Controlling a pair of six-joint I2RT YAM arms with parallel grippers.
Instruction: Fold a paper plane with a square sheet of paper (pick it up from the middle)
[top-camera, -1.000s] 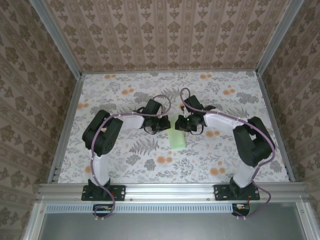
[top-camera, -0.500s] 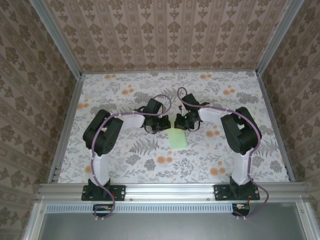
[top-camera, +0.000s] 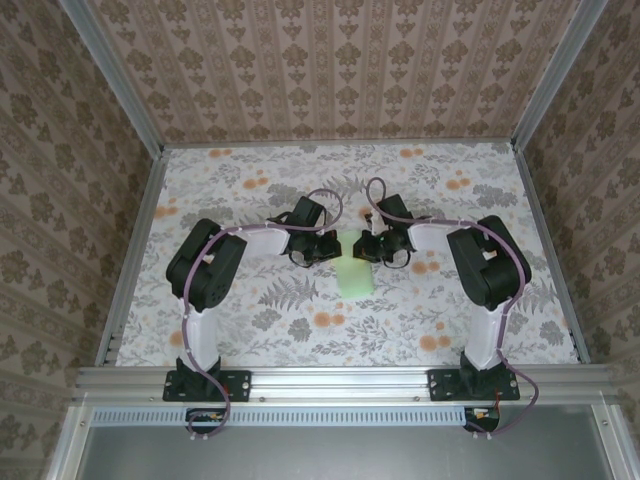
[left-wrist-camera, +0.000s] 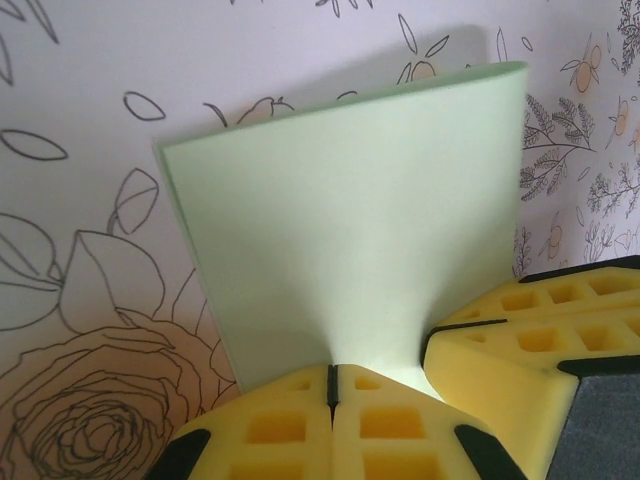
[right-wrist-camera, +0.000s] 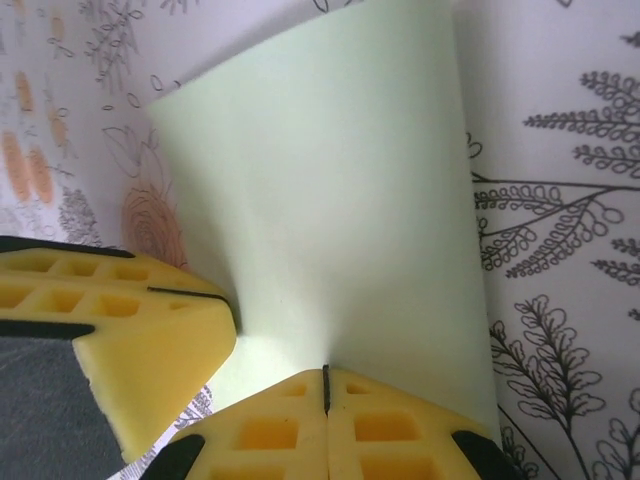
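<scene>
Top external view is showing the left gripper (top-camera: 325, 247) and the right gripper (top-camera: 372, 248) side by side at the middle of the table (top-camera: 230, 180), both with closed jaws at the left and right sides of the pale green sheet of paper (top-camera: 353, 277), probably so the thin sheet is lying evenly for a crease.

A pale green sheet of paper (top-camera: 354, 277), plain and unmarked, lies on the table, folded over. Its left side is at the left gripper (left-wrist-camera: 332, 385), whose yellow pads meet, and its right side at the right gripper (right-wrist-camera: 326, 378), closed the same way. From both grips the sheet fans outward and away from the fingertips, bowed into a gentle curve, not flat. From above it reads as a narrow upright strip lying between the two grippers, reaching both nearer and farther than them.
</scene>
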